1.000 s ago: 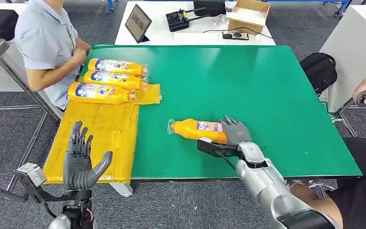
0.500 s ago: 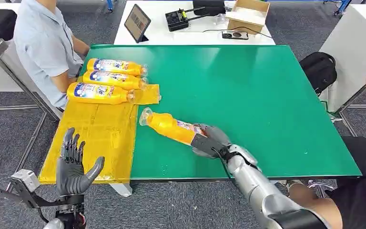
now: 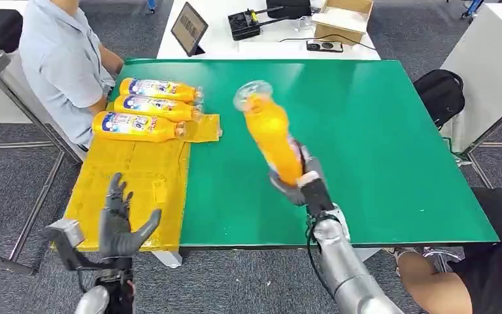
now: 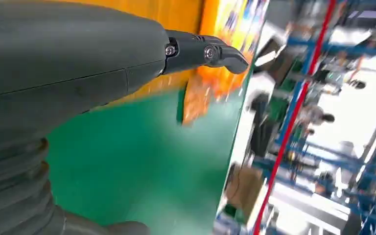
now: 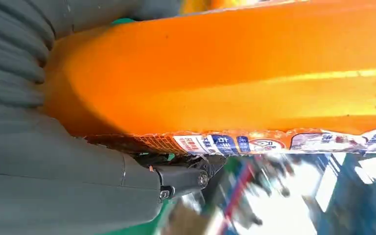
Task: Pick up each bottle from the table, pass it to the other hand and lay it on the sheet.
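Note:
My right hand [image 3: 301, 184] grips the base of an orange bottle [image 3: 271, 136] and holds it up off the green table [image 3: 379, 131], its cap end tilted away toward the table's far side. In the right wrist view the same bottle [image 5: 235, 73] lies against my palm, its label showing. Three more orange bottles [image 3: 147, 108] lie side by side at the far end of the yellow sheet [image 3: 137, 183]. My left hand [image 3: 123, 226] hovers with fingers spread above the sheet's near edge, holding nothing; the left wrist view shows its fingers [image 4: 205, 51] over sheet and table.
A person in a light blue shirt [image 3: 59, 59] sits at the table's far left corner beside the bottles. A white table behind carries a tablet [image 3: 188, 27], a box [image 3: 340, 16] and small devices. A black bag [image 3: 439, 95] lies on the floor to the right.
My right hand has lifted the bottle off the table and swung it upright, cap end now pointing away. The left hand has shifted a little right and down. The person's hand at right left the frame.

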